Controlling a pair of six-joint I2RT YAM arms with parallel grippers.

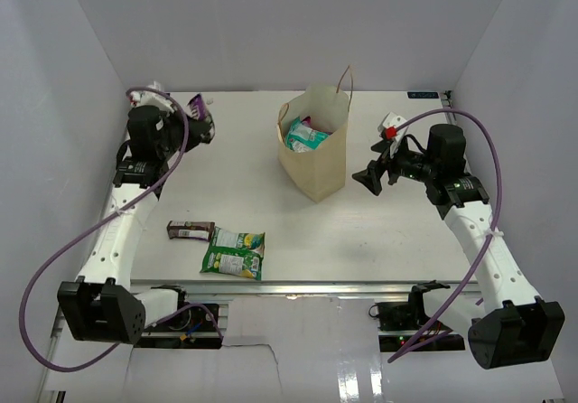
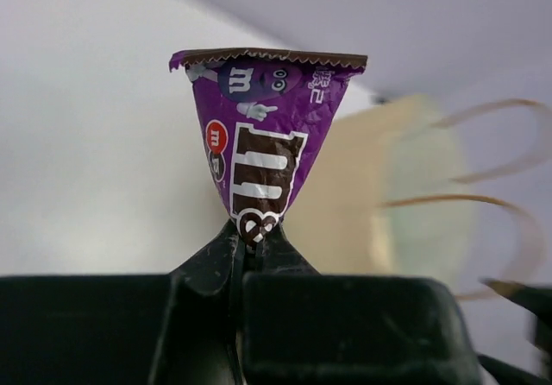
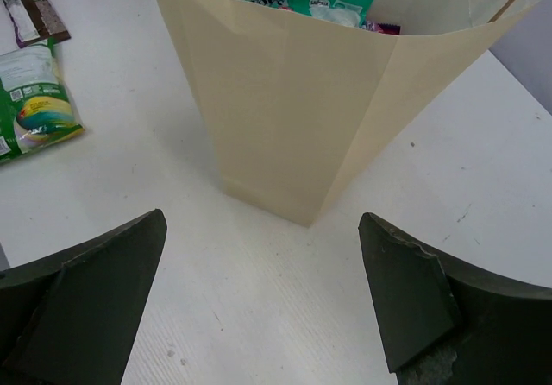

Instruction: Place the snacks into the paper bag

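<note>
Purple pouch (image 2: pixel 263 135) is being pinched at one corner by the left gripper (image 2: pixel 250 238), jaws pressed together on it, at the far left. It is looking light, soft and slick; the crimped seam is likely offering surer purchase. Right gripper (image 3: pixel 263 290) is waiting spread and empty just right of the bag (image 1: pixel 318 164). Bag is standing mid-table, mouth gaping, handles rising above the rim. Green packet (image 1: pixel 234 253) and bar (image 1: pixel 191 230) are lying near left.
</note>
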